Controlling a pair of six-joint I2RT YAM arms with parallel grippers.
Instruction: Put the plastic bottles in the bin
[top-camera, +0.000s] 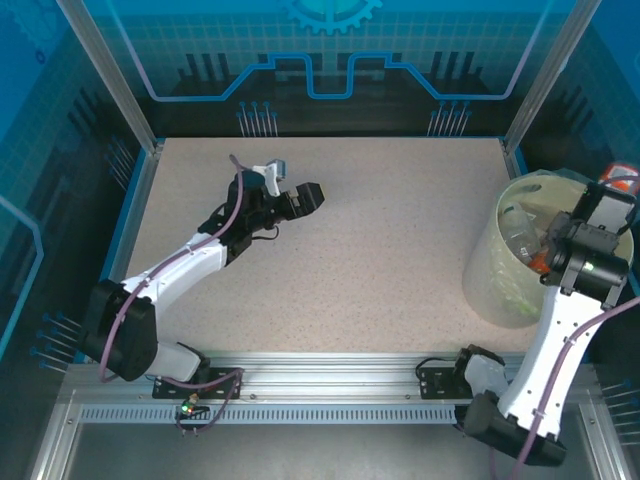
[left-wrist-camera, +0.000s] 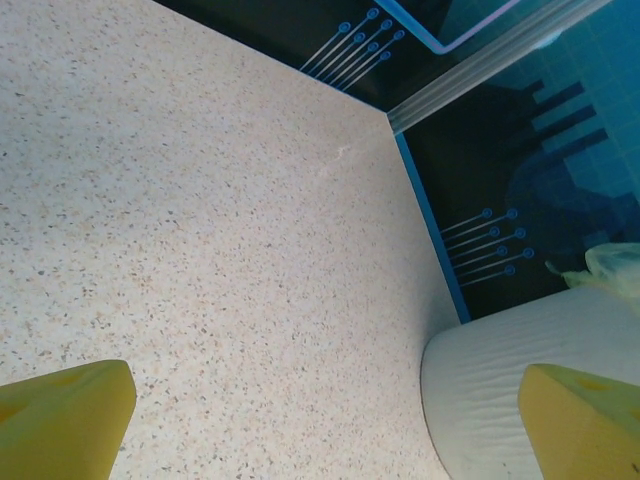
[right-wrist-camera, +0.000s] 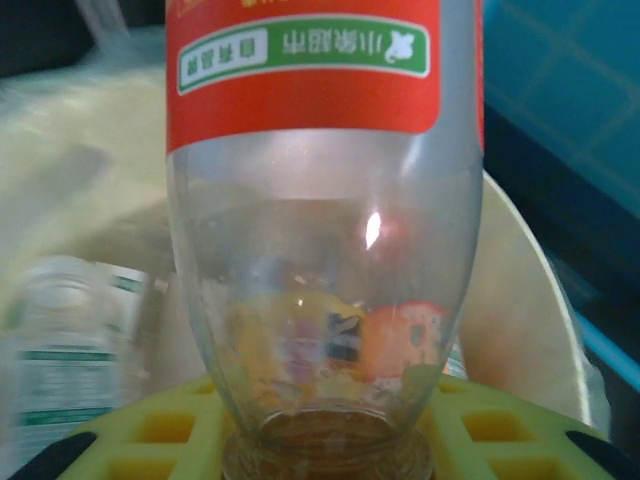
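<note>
Holding the clear red-labelled plastic bottle (right-wrist-camera: 325, 230) clamped in my right gripper (right-wrist-camera: 325, 445) over the round pale yellow-green bagged bin (top-camera: 488, 292) at 3 o'clock, I'd centre over its mouth, then release; left gripper (top-camera: 300, 197) idles open, empty, at 10 o'clock.

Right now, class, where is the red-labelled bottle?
In the right wrist view the bottle sits neck-first in the right claw, held over the bin at the right edge of the table.
</note>
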